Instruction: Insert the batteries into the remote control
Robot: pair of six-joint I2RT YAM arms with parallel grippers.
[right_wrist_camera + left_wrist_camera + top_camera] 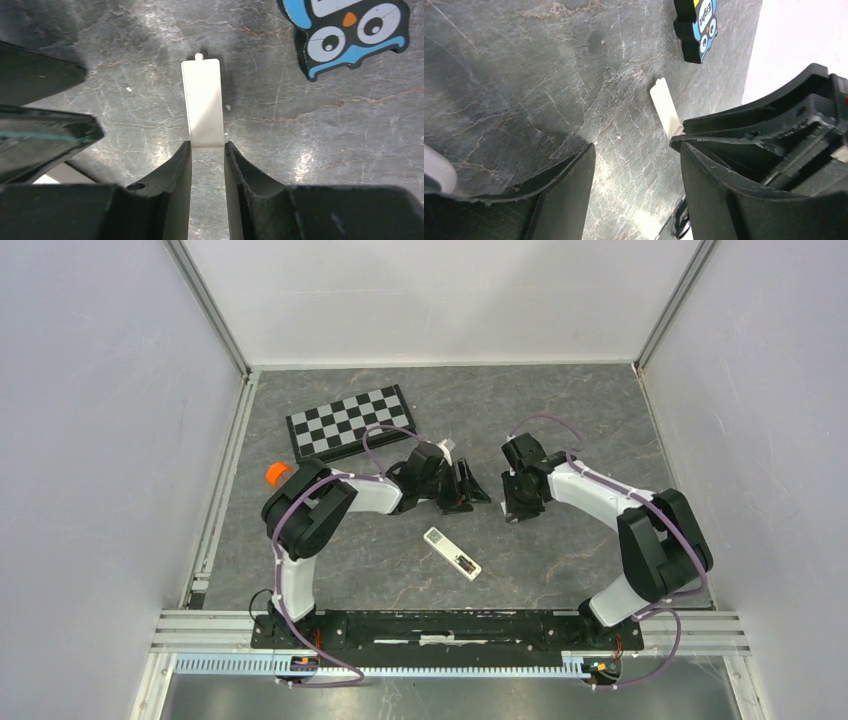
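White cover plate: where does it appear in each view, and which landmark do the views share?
Top external: small white edge visible at the right gripper fingertips.
Left wrist: white cover plate, right of centre, lower end hidden.
Right wrist: centre, near end between the right gripper fingertips.
Landmark: penguin gadget, upper right in both wrist views.

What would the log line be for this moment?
right gripper: closed on white cover | left gripper: open, empty | remote control: on table

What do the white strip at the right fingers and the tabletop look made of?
White strip: likely moulded plastic, smooth with a soft sheen and a small moulded tab. Tabletop: grey veined stone look, faintly glossy; real stone or printed laminate, cannot tell.
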